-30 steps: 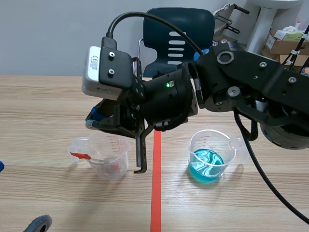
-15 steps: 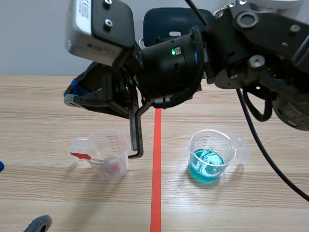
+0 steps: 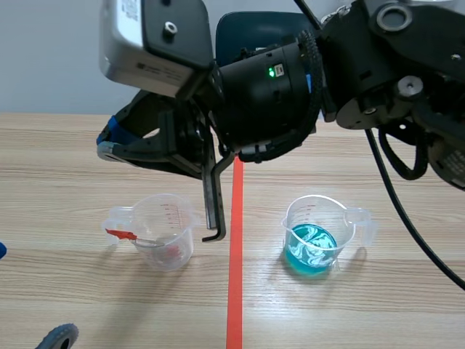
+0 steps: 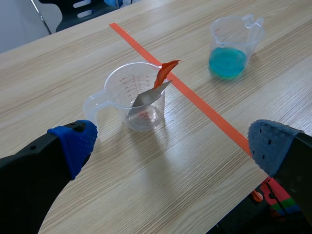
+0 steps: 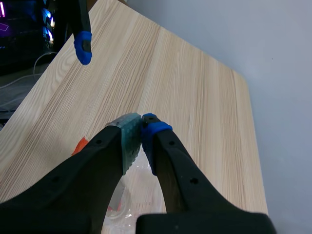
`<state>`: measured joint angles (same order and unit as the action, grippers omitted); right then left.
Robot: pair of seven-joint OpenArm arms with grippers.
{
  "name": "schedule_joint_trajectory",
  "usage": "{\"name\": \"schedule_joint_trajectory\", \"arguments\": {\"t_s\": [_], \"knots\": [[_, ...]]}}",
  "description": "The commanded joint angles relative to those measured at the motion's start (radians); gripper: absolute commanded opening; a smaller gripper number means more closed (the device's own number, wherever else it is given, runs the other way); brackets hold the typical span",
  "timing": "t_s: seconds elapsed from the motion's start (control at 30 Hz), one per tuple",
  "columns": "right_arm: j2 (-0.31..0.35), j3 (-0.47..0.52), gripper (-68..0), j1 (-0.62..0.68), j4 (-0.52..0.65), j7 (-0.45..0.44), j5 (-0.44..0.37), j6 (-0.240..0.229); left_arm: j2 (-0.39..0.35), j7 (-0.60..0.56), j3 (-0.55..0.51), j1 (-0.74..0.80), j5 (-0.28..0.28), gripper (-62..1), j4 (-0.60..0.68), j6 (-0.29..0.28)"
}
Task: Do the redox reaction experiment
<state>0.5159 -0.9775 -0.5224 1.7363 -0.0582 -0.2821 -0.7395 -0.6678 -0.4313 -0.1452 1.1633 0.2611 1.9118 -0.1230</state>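
right arm (image 3: 349,65) has nudged toward the tape (image 3: 234,276), raised above the clear cup (image 3: 163,229), right gripper (image 5: 141,124) clenched empty; left gripper (image 4: 173,144) sits low, fingers spread.

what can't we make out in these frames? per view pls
Scene view: left gripper cut off by the bottom-left corner; only pad tips show.
Right wrist view: clear cup almost wholly hidden under the right gripper, fingers shut.
All views: the cup's scale marks are too small to read.
Left wrist view: reddish spot under the metal strip in that cup; liquid or solid, cannot tell.
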Motion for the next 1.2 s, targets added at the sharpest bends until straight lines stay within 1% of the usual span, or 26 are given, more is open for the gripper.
{"name": "schedule_joint_trajectory", "arguments": {"t_s": [0.0, 0.1, 0.23, 0.33, 0.47, 0.5, 0.63, 0.8, 0.83, 1.0, 1.07, 1.17], "knots": [[0.034, 0.000, -55.7, -0.024, -0.005, -0.023, -0.025, -0.006, 0.003, -0.014, -0.002, -0.003, 0.004, 1.4, 0.013, 0.002], [0.089, -0.001, -44.2, -0.023, -0.004, -0.027, -0.054, -0.006, 0.003, -0.014, -0.002, -0.003, 0.004, 1.4, 0.013, 0.002], [0.162, -0.001, -39.2, -0.023, -0.003, -0.028, -0.091, -0.006, 0.003, -0.014, -0.002, -0.003, 0.004, 1.4, 0.013, 0.002], [0.211, -0.001, -35.8, -0.023, -0.002, -0.039, -0.103, -0.006, 0.003, -0.014, -0.002, -0.003, 0.004, 1.4, 0.013, 0.002], [0.260, -0.001, -23.6, -0.023, -0.002, -0.038, -0.113, -0.006, 0.003, -0.014, -0.002, -0.003, 0.004, 1.4, 0.013, 0.002], [0.270, -0.001, -22.0, -0.023, -0.002, -0.038, -0.113, -0.006, 0.003, -0.014, -0.002, -0.003, 0.004, 1.4, 0.013, 0.002], [0.306, -0.001, -21.7, -0.023, -0.002, -0.038, -0.111, -0.006, 0.003, -0.014, -0.002, -0.003, 0.004, 1.4, 0.013, 0.002], [0.323, -0.001, -21.6, -0.023, -0.002, -0.038, -0.067, -0.006, 0.002, -0.014, -0.002, -0.003, 0.004, 1.4, 0.013, 0.002], [0.323, -0.001, -20.6, -0.023, -0.002, -0.038, -0.053, -0.006, 0.002, -0.014, -0.002, -0.003, 0.004, 1.4, 0.013, 0.002], [0.323, -0.001, -5.7, -0.023, -0.002, -0.038, -0.038, -0.006, 0.002, -0.014, -0.002, -0.003, 0.004, 1.4, 0.013, 0.002], [0.323, -0.001, -3.7, -0.023, -0.002, -0.038, -0.039, -0.006, 0.002, -0.014, -0.002, -0.003, 0.004, 1.4, 0.013, 0.002], [0.323, -0.001, -3.7, -0.023, 0.006, -0.038, -0.035, -0.006, 0.002, -0.014, -0.002, -0.003, 0.004, 1.4, 0.013, 0.002]]}}
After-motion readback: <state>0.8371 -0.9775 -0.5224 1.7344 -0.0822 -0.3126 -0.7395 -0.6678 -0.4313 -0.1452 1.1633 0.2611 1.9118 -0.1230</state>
